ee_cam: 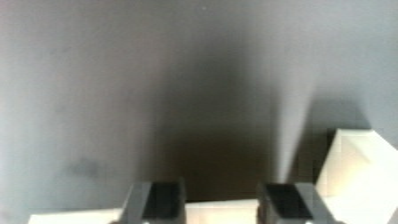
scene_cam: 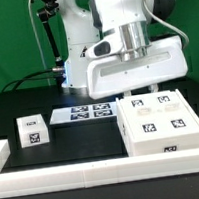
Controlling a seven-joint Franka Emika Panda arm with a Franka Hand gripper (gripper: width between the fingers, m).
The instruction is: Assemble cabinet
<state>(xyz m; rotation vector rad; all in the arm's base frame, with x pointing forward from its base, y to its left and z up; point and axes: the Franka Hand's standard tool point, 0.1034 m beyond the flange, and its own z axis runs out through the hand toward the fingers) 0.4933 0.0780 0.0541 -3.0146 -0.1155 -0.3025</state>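
Gripper (scene_cam: 142,90) grips the tagged cabinet shell (scene_cam: 158,117) at its back end; 1 small block (scene_cam: 32,130) sits apart, marker board (scene_cam: 81,114) between.

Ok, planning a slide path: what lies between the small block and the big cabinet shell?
The marker board lies between small block and cabinet shell, in the exterior view.

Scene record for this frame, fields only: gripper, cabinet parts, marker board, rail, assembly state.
gripper: closed on the large box shell, dark table below
large box shell: on the table, exterior view's right, several tags facing up
small block: exterior view's left, apart from the shell, tag on its front face
marker board: flat, between block and shell
rail: along the table's near edge
assembly: block not joined to shell
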